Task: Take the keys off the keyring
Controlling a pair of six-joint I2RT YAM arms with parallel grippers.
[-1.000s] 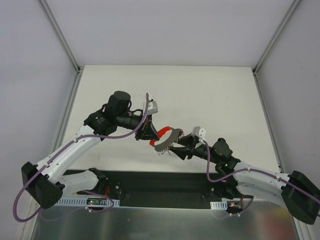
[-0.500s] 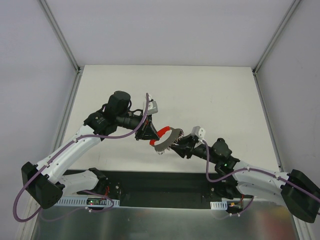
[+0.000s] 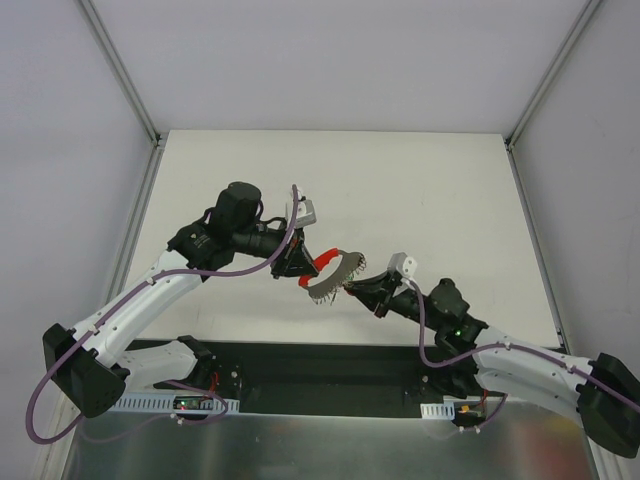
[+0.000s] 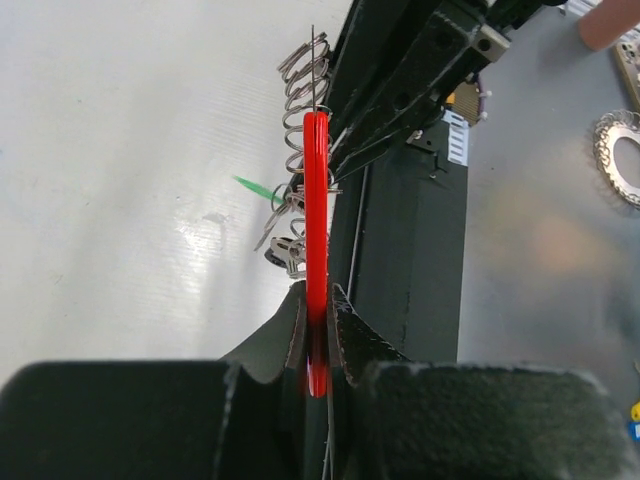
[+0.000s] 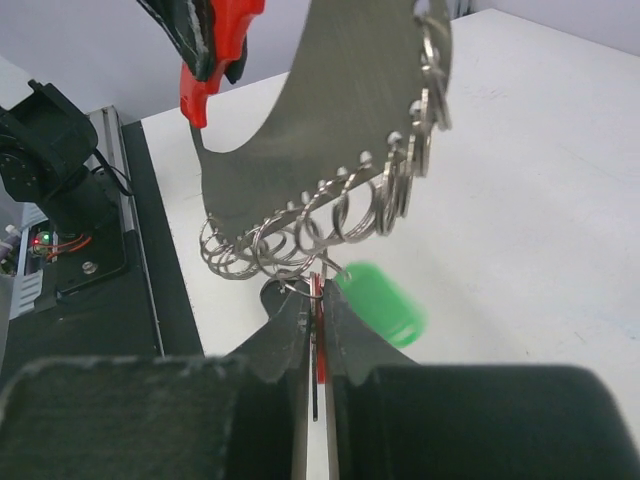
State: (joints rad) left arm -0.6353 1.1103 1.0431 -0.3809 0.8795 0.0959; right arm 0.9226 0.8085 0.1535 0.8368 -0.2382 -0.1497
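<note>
Over the last second the right arm has pulled its elbow back and down, away from the keyring (image 3: 322, 263). Its wrist has barely shifted. The right gripper (image 3: 353, 288) has only just closed, and its tip is still at the ring-fringed edge. The grey crescent plate (image 5: 320, 110) that hangs off the red loop seems to have swung a little toward it.

To my eye that is a grasp: one arm anchors and the other closes on a piece. Nothing has come free yet. The split rings (image 5: 345, 215) all still sit in their holes, and the keys (image 4: 284, 258) hang just beside the red loop.

The left gripper (image 4: 316, 335) reaches in from the far side of the keyring. Its jaws are pinched hard on the red loop, which it holds edge-on in the air above the white table (image 3: 420, 190).

The right claw's fingers are all but closed on something thin under the lowest ring, right next to the green tag (image 5: 380, 302). I take it for a key seen edge-on, though it is too slim to be sure. That forearm lies low and stretched, pointing up at the keyring.
</note>
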